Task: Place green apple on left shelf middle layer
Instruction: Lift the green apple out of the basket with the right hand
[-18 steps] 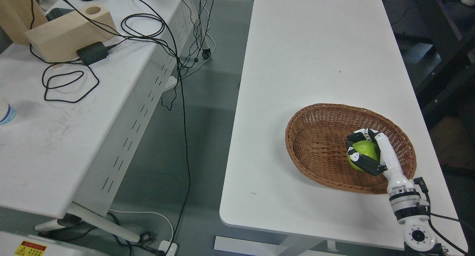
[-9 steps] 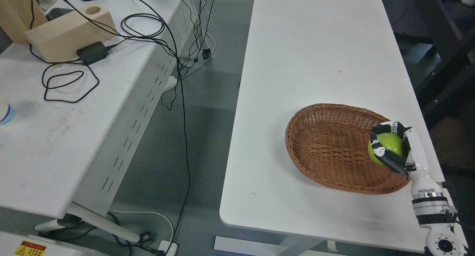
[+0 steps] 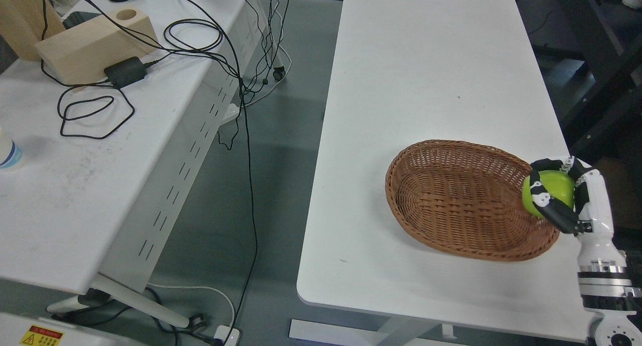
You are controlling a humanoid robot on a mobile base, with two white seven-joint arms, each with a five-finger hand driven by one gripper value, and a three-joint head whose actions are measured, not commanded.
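While our right robot hand [image 3: 567, 198] grips the green apple [image 3: 549, 193] above the basket [image 3: 451, 205] rim, no shelf is in view.

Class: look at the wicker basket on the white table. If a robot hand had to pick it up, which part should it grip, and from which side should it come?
Probably the rim of the wicker basket on its open left side, coming from above: the raised woven edge gives fingers a lip to hook. The right side is crowded by the right hand holding the green apple.

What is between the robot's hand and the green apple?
Nothing. The right hand already grips the green apple, fingers wrapped around it, over the basket's right rim. No shelf shows in this view.
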